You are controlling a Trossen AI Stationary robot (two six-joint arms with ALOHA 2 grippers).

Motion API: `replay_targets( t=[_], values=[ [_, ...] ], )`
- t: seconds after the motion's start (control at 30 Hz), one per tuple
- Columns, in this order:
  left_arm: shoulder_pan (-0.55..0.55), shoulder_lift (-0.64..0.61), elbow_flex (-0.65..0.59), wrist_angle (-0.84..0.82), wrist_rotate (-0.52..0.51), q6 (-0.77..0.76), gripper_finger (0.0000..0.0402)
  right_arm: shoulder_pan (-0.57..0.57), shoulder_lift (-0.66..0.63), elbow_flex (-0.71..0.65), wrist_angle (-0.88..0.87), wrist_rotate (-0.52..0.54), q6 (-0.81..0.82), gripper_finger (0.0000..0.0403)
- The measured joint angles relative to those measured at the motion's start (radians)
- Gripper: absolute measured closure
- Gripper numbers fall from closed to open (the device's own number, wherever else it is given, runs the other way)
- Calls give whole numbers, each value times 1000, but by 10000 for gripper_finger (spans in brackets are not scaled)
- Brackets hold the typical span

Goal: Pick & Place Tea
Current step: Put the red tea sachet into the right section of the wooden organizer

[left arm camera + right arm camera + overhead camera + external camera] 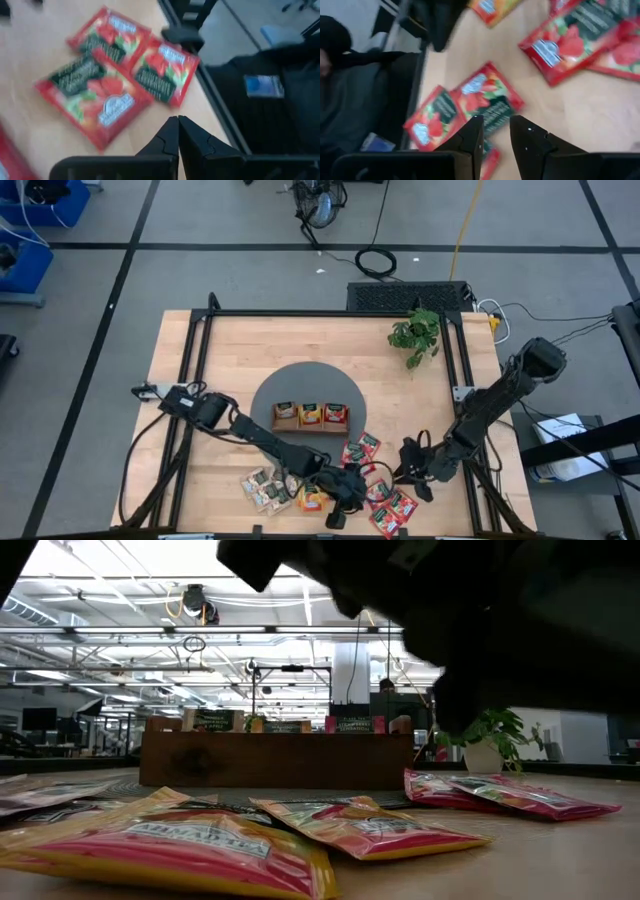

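Red tea sachets [95, 95] on bench [200, 370]; left gripper [178, 131] pressed together (empty); right gripper [495, 132] parted above them.

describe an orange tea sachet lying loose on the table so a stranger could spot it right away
Start at the long wooden tray on the grey round mat, then come toward the table's near edge. There, just left of the shut left gripper, an orange tea sachet lies between the beige-white sachets and the red sachets, beside another loose orange one.
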State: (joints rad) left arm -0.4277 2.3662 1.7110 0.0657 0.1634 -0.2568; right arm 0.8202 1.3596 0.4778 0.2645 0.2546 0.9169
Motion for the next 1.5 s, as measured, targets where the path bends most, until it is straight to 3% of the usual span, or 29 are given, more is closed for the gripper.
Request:
replay_targets(
  t=[0.33, 0.77, 1.5],
  values=[
    [11, 34, 11, 59, 30, 16, 398, -76, 161, 0, 126, -143, 101, 314],
    [39, 95, 11, 128, 64, 4, 395, -121, 173, 3, 93, -203, 175, 230],
    [83, 144, 20, 200, 15, -16, 394, -119, 176, 1, 99, -237, 117, 234]
  ],
)
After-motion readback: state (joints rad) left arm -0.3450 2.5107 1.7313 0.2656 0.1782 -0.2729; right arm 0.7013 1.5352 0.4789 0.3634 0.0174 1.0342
